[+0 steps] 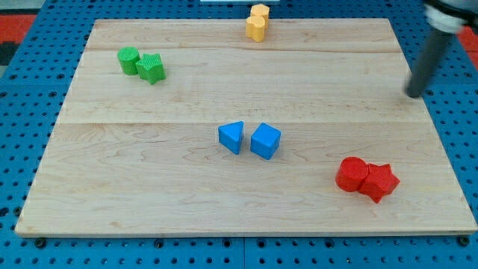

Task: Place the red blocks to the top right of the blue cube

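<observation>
Two red blocks sit together near the view's bottom right of the wooden board (149,179), touching each other: a rounded red block (350,174) on the left and a red star-shaped block (380,181) on the right. As a pair, their long axis runs roughly left to right across the view, dipping slightly toward the bottom on the star's side. Which way the star's points face cannot be made out precisely.

The blue cube (266,140) lies near the middle of the board, turned so that one corner faces the view's bottom. Just beside it on the left, with a thin gap, is a blue wedge-like block (232,137). The red pair is to the lower right of the cube, well apart from it.

The rod comes down from the view's top right corner, leaning leftward, and my tip (413,95) is moving at the board's right edge, above the red blocks in the view and well apart from them. The arm has no jaws, so nothing is gripped.

Two green blocks (141,64) touch each other near the top left, and two yellow blocks (258,22) stand at the top edge. A blue pegboard (22,104) surrounds the board. No writing or labels can be read.
</observation>
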You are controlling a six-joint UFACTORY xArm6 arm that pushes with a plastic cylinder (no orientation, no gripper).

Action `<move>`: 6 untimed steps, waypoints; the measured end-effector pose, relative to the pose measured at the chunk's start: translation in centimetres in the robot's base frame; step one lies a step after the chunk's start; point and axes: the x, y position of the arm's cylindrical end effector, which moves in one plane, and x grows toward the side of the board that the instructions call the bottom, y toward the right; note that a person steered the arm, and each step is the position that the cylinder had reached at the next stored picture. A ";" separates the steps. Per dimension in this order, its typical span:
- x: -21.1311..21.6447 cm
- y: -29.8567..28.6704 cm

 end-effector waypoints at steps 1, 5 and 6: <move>9.7 1.6; 8.2 -14.7; 6.7 -15.2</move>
